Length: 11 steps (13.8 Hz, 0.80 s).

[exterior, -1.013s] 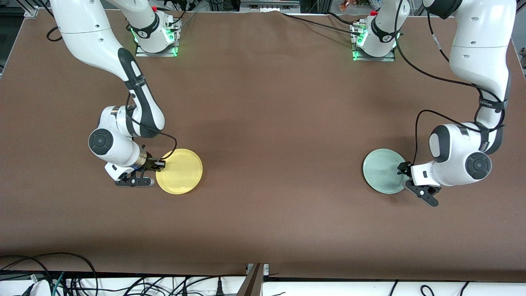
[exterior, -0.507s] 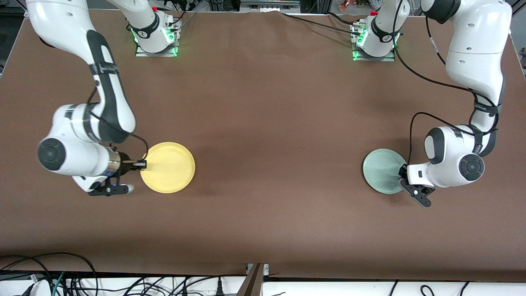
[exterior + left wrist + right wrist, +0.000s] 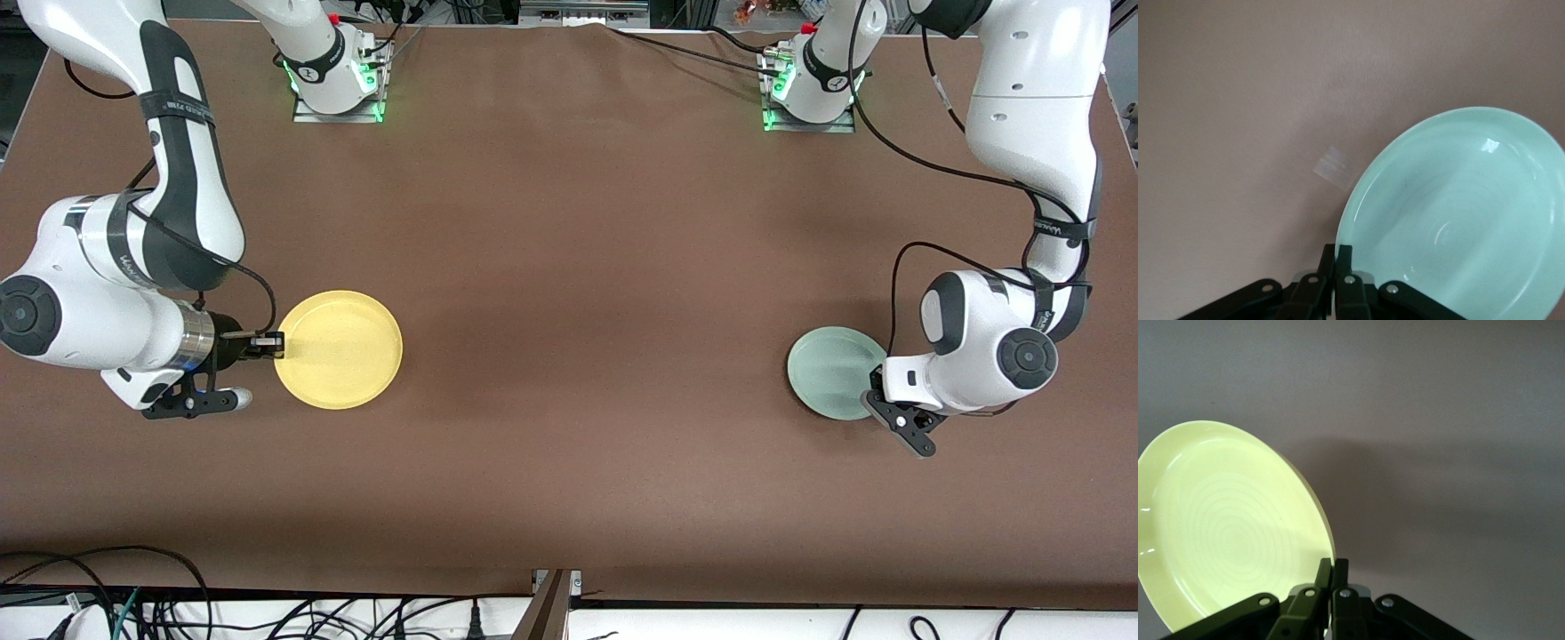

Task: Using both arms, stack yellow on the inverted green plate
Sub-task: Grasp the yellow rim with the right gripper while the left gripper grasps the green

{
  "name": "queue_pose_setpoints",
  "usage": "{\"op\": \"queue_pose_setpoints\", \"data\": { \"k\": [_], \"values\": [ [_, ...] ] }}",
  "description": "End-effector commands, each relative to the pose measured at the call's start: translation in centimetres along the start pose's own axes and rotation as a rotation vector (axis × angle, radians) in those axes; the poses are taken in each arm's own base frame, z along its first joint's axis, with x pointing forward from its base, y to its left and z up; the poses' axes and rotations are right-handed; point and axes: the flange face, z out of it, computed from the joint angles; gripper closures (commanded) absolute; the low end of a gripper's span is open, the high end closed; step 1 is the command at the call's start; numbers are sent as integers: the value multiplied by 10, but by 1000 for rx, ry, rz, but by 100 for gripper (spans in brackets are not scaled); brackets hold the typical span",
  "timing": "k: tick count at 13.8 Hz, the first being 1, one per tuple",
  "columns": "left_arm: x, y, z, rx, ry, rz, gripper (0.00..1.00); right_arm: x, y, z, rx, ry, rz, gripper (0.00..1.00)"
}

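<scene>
The yellow plate [image 3: 338,349] is held by its rim in my right gripper [image 3: 271,342], which is shut on it near the right arm's end of the table. In the right wrist view the yellow plate [image 3: 1225,527] shows its hollow side, with the right gripper [image 3: 1332,570] pinching its edge and the plate's shadow on the table. The pale green plate [image 3: 831,373] is held by its rim in my left gripper [image 3: 878,387] near the left arm's end. In the left wrist view the green plate [image 3: 1458,213] is tilted, hollow side showing, and the left gripper [image 3: 1336,257] is shut on its edge.
The brown table [image 3: 587,267] stretches between the two plates. Both arm bases [image 3: 333,76] stand along the edge farthest from the front camera. Cables [image 3: 133,596] hang below the nearest edge.
My right gripper has carried the yellow plate toward the right arm's end of the table. My left gripper has stayed near its place and closed on the green plate's rim.
</scene>
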Motion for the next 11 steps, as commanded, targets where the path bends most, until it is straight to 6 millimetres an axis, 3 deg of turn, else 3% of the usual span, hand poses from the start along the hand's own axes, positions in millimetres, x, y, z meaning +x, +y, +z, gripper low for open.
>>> {"op": "queue_pose_setpoints", "data": {
  "k": [1, 4, 6, 11],
  "values": [
    [26, 9, -52, 100, -77, 79, 100, -1, -2, -4, 6, -7, -11, 100],
    [59, 25, -93, 196, -203, 121, 100, -1, -5, -3, 5, -8, -12, 100],
    [89, 55, -107, 280, -308, 147, 100, -1, -5, -3, 5, -8, -12, 100],
    [173, 184, -116, 608, -529, 153, 100, -1, -6, -2, 1, -10, -14, 100]
  ]
}}
